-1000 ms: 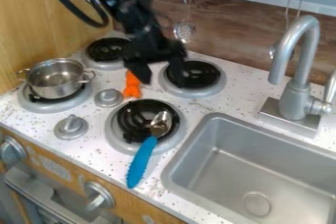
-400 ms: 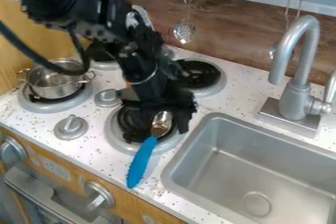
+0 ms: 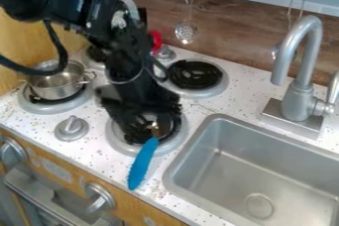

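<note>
The blue-handled spoon point(image 3: 141, 164) lies low, left of centre, its head partly hidden by the gripper point(image 3: 147, 127) over the front burner point(image 3: 120, 144); I can't tell whether that's clenched or released. Its handle reaches toward the speckled surface's point(image 3: 210, 102) front edge, with the sink point(image 3: 265, 170) at lower right.

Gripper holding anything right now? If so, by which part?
Can't tell: the gripper is at the metal end of the blue-handled spoon, partly covering it; no grip is discernible.

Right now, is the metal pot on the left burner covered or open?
Open: the metal pot has no lid on its rim, and bare metal shows inside, beside the black cable that crosses it.
</note>
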You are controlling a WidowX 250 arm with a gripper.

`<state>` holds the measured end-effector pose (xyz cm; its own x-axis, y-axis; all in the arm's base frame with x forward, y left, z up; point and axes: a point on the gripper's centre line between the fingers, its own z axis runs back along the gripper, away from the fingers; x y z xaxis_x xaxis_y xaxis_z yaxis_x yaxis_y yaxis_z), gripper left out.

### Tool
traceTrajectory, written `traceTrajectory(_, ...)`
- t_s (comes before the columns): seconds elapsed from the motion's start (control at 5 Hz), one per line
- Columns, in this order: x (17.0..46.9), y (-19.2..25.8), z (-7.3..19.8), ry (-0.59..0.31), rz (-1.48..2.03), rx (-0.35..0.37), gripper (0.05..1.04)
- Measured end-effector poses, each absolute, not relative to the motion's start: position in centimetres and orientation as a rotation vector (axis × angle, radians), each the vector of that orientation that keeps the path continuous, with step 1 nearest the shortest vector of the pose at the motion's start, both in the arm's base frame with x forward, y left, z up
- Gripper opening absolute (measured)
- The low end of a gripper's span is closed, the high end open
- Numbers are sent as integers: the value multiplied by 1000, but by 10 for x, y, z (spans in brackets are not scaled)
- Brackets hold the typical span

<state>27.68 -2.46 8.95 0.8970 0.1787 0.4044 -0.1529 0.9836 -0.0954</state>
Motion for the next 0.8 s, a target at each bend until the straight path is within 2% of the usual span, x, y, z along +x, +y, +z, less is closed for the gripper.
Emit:
traceTrajectory(0.2,272,-21,68,-366,158,-27,1001)
traceTrajectory(0.6,278,-11,27,-273,144,-29,1001)
traceTrajectory(0.8,280,-3,24,-290,171,-30,948)
